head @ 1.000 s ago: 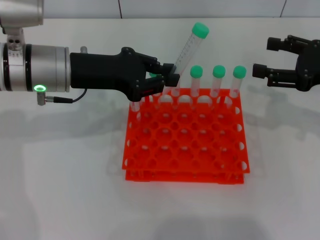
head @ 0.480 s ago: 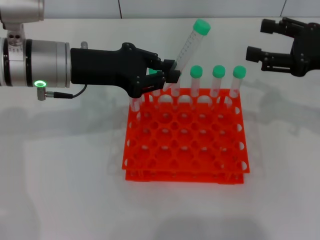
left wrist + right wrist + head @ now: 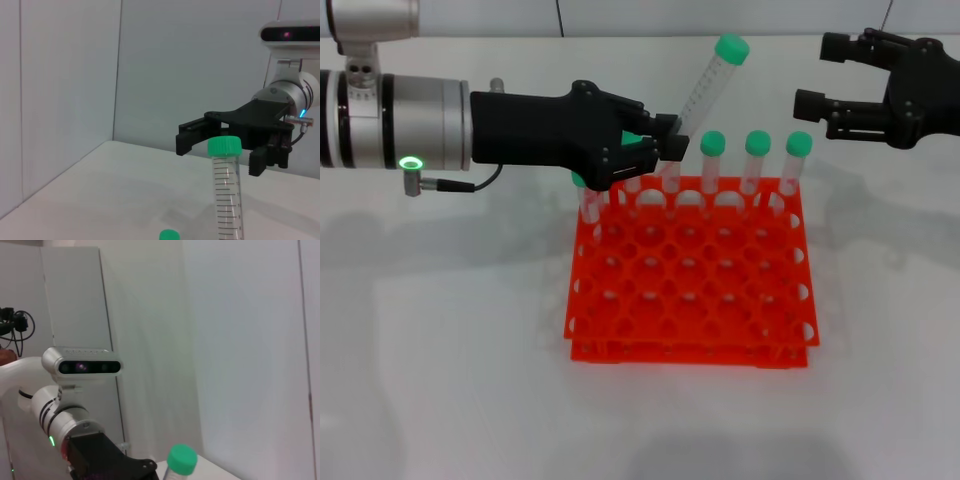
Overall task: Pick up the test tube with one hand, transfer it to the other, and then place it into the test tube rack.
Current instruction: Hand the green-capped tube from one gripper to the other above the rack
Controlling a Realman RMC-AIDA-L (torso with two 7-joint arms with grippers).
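Observation:
The test tube (image 3: 706, 88) leans to the right above the rack's back row, green cap up, with my left gripper (image 3: 663, 150) shut on its lower part. The orange test tube rack (image 3: 690, 285) stands in the middle of the table under it. My right gripper (image 3: 822, 76) hovers open at the upper right, a short way right of the cap and apart from it. The left wrist view has the test tube (image 3: 227, 195) close in front, and the right gripper (image 3: 218, 155) gapes just behind its cap. In the right wrist view the green cap (image 3: 181, 459) shows beside the left arm.
Three more green-capped tubes (image 3: 757, 160) stand upright in the rack's back row, right of the held tube. Others at the back left are partly hidden by my left gripper. Many holes in the rack's front rows are free. White table lies all around.
My right gripper has moved left and farther back, nearing the tube's cap. My left gripper has shifted slightly right with the tube.

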